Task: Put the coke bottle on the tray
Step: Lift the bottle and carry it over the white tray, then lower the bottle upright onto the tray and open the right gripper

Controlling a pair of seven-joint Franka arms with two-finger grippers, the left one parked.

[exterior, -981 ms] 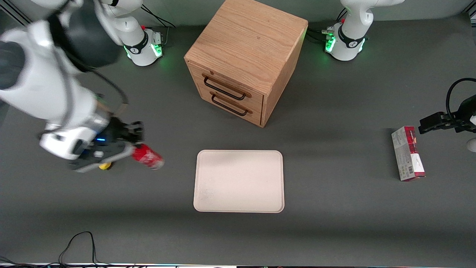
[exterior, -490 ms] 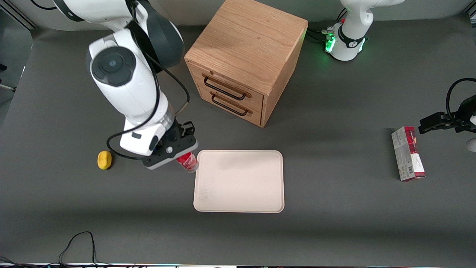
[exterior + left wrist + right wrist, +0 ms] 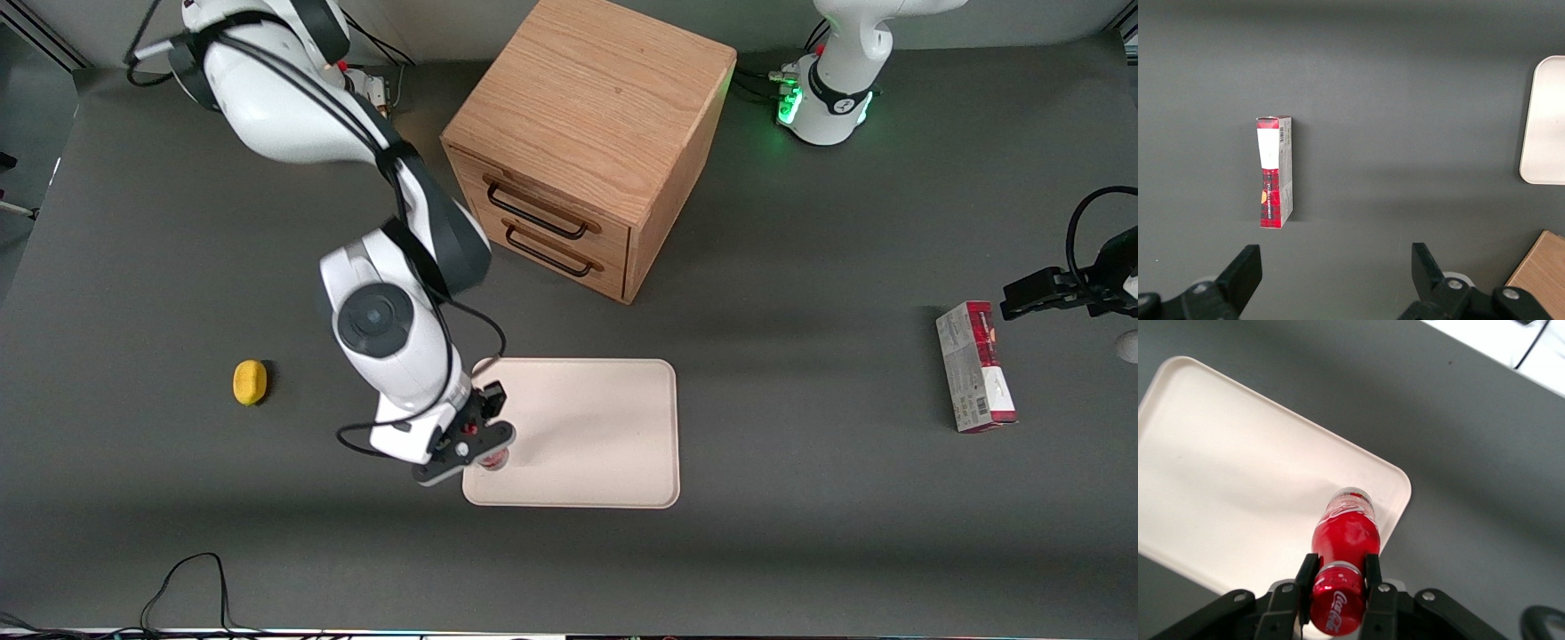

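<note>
My gripper [image 3: 1338, 577] is shut on the coke bottle [image 3: 1346, 537], its two black fingers clamped on the red cap. The bottle hangs upright with its clear base over a corner of the cream tray [image 3: 1218, 453]. In the front view the gripper [image 3: 480, 444] is over the tray [image 3: 605, 427] at the corner nearest the camera, toward the working arm's end. Only a red sliver of the coke bottle [image 3: 493, 460] shows under the hand there. Whether the base touches the tray I cannot tell.
A wooden drawer cabinet [image 3: 587, 133] stands farther from the camera than the tray. A yellow lump [image 3: 250, 382] lies toward the working arm's end of the table. A red-and-grey carton [image 3: 974, 366] lies toward the parked arm's end, also seen as the carton [image 3: 1275, 172].
My gripper has carried the bottle from beside the yellow lump, past the tray's farther corner, to the tray's corner nearest the camera. The bottle went from tilted to upright.
</note>
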